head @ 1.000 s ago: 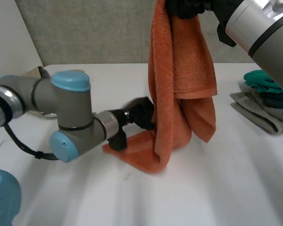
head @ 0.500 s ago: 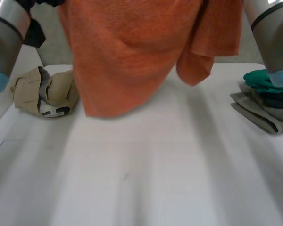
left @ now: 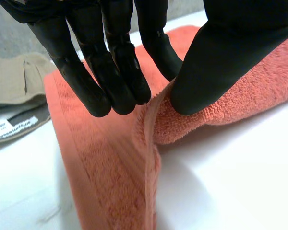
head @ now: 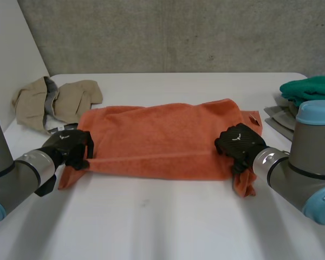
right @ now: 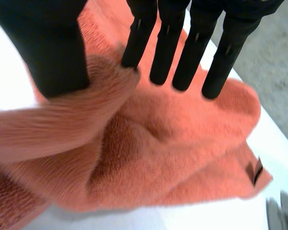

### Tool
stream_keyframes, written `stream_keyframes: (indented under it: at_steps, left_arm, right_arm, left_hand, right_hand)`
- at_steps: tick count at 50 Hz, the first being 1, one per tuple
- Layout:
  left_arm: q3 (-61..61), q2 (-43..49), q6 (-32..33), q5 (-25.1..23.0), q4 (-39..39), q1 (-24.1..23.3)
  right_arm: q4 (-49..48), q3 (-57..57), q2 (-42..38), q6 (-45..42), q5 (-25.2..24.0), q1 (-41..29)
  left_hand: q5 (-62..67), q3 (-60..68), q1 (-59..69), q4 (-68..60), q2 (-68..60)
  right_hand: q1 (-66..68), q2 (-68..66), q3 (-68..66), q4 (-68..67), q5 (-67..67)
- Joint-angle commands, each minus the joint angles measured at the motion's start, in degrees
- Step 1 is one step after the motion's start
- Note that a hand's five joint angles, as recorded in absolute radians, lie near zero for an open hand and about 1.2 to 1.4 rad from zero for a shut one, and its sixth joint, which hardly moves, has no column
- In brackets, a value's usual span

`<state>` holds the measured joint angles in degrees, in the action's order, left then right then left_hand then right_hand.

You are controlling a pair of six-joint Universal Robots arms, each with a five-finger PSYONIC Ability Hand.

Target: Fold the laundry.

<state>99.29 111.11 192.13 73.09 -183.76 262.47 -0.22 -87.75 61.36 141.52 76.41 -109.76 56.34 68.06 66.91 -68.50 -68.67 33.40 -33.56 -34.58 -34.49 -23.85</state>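
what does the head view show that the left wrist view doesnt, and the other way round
Head view: the right hand at the right end of the orange towel, which lies spread along the white table, and a green cloth on a pile at the table's right edge. Left wrist view: the left hand close up, its fingers and thumb pinching a raised fold at the towel's edge. Both: the towel, the beige garment and the table.

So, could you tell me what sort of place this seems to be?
Probably a robotics test bench, not a home: bare white table, grey concrete wall, and robot arms at an orange towel.
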Motion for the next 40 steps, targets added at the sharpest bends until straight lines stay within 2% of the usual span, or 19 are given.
stream_keyframes:
  at_steps: [1, 2, 10, 15, 18, 19, 30, 33, 40]
  left_arm:
    - [-1.12, 0.51, 0.79, 0.21, 1.39, 1.03]
    - [-1.03, 0.42, 0.88, 0.21, 1.22, 1.20]
    - [-0.15, -1.16, 1.06, -0.14, -0.19, 2.17]
    - [-0.41, -1.16, 1.06, -0.49, -0.10, 2.35]
    - [-0.50, -1.25, 0.79, -0.41, -0.19, 2.61]
    - [-0.59, -1.34, 0.79, -0.49, -0.19, 2.96]
    - [-1.20, -1.60, 0.79, -0.49, -0.10, 3.40]
    - [-1.38, -1.60, 0.70, -0.50, -0.10, 3.40]
    - [-2.43, -1.69, 0.70, -0.49, -0.10, 3.40]
  right_arm:
    - [8.65, 2.14, 3.58, 13.06, 5.06, -0.19]
    - [11.53, 2.67, 4.89, 16.91, 5.15, 0.68]
    - [23.32, 2.94, 6.92, 31.08, 6.55, 6.04]
    - [24.13, 0.31, 9.03, 36.10, 6.73, 8.60]
    - [23.43, -1.80, 10.70, 37.59, 6.73, 10.44]
    - [23.08, -2.94, 11.40, 37.95, 6.73, 10.97]
    - [18.95, -9.10, 17.81, 39.09, 7.61, 10.80]
    - [18.59, -8.93, 19.49, 38.66, 7.52, 10.80]
    - [18.86, -10.42, 18.53, 34.27, 8.22, 9.04]
  left_hand:
    - [13.66, 11.94, 13.09, -11.50, -11.33]
    - [13.66, 11.94, 13.09, -11.50, -11.33]
    - [13.66, 11.94, 13.09, -11.50, -11.33]
    - [13.66, 11.94, 13.09, -11.50, -11.33]
    - [13.66, 11.94, 13.09, -11.50, -11.33]
    - [13.66, 11.94, 13.09, -11.50, -11.33]
    - [13.66, 11.94, 13.09, -11.50, -11.33]
    - [13.66, 11.94, 13.09, -11.50, -11.33]
    - [13.66, 11.94, 13.09, -11.50, -11.33]
  right_hand:
    - [-13.30, 13.46, 14.47, 14.38, 13.74]
    - [-14.14, 14.30, 15.31, 15.23, 14.58]
    - [-12.98, 13.14, 14.15, 14.06, 13.42]
    - [-5.09, 5.25, 6.26, 6.17, 5.53]
    - [8.50, -8.34, -7.33, -7.42, -8.06]
    - [9.39, -9.23, -8.22, -8.30, -8.95]
    - [10.41, -10.25, -9.24, -9.32, -9.97]
    - [6.06, -5.90, -4.89, -4.98, -5.62]
    - [2.50, -2.34, -1.33, -1.42, -2.06]
